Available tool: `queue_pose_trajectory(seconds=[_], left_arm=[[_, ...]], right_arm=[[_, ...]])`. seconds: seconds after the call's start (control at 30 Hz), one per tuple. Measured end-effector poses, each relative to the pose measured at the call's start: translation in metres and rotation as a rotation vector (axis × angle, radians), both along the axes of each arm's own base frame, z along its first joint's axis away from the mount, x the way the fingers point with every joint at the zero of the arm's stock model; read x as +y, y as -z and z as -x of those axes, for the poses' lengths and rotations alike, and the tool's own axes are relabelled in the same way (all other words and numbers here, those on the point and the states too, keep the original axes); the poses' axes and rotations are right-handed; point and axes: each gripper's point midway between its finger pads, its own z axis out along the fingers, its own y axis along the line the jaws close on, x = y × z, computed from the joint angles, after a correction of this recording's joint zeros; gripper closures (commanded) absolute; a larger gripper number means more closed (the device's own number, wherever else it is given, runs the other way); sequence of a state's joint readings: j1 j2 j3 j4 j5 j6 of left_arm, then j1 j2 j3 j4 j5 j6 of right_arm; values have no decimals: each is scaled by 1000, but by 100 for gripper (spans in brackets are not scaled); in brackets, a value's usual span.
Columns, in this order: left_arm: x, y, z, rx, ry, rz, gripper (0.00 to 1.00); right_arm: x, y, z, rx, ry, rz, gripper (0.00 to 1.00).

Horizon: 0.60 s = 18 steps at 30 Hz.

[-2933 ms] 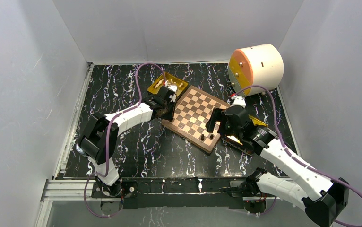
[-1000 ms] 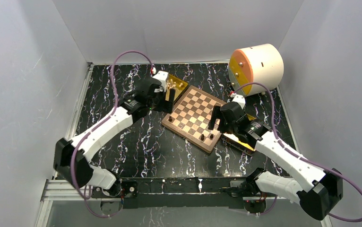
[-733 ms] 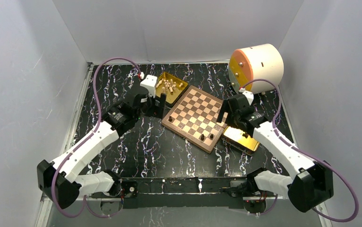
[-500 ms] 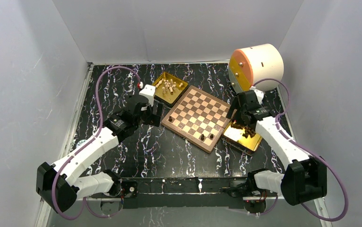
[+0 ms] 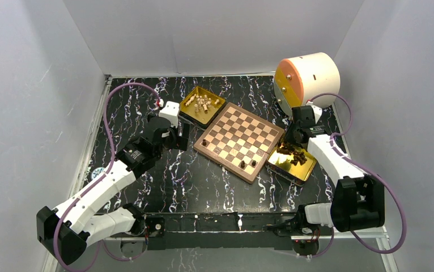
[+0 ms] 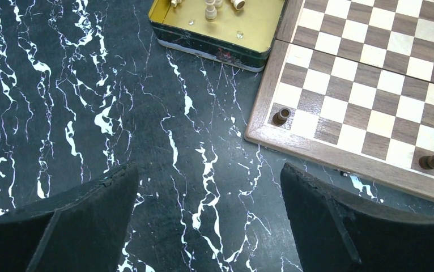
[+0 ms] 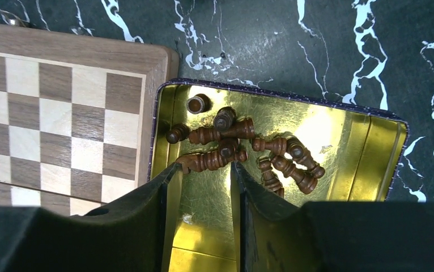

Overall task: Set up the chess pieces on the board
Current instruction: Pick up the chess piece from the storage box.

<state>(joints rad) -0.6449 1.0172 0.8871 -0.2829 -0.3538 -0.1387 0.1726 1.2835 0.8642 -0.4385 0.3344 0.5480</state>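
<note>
board (image 5: 238, 140): sitting mid-desk, turned cornerwise, with its corners pointing to 12, 3, 6 and 9 o'clock.
dark pieces on the board: three are standing there, one (image 6: 281, 116) on the 9 o'clock corner square and two (image 5: 242, 164) side by side near the 6 o'clock corner.
other dark pieces (image 7: 271, 153): lying in a loose heap in the right tray.
cream pieces (image 5: 203, 103): lying scattered in the left tray.
left tray (image 6: 215, 48): sitting at 11 o'clock of the board, just beside its edge.
right tray (image 7: 339, 170): sitting at 4 o'clock of the board, close against its edge.
left tool (image 6: 208, 175): hovering released over bare desk (image 5: 203, 175) at 9 o'clock of the board, jaws spread wide and nothing between them.
right tool (image 7: 204, 170): reaching down above the right tray with its jaws drawn partway in; one lying dark piece is below the fingertips, not grasped.
drum (image 5: 307, 79): an orange-faced cream cylinder, lying at 2 o'clock of the board.
</note>
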Motion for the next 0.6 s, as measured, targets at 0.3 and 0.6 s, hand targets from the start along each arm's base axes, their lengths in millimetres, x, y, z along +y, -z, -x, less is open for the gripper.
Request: queue_pose_trajectory(seconds=[0.3,0.6], left_arm=[[-1,4,2,3,6,-5,8],[-1,4,2,2,8,-8,8]], right_arm=[[-4,20,2,63,11,11,60],[-6,30,3,97,17,15,61]])
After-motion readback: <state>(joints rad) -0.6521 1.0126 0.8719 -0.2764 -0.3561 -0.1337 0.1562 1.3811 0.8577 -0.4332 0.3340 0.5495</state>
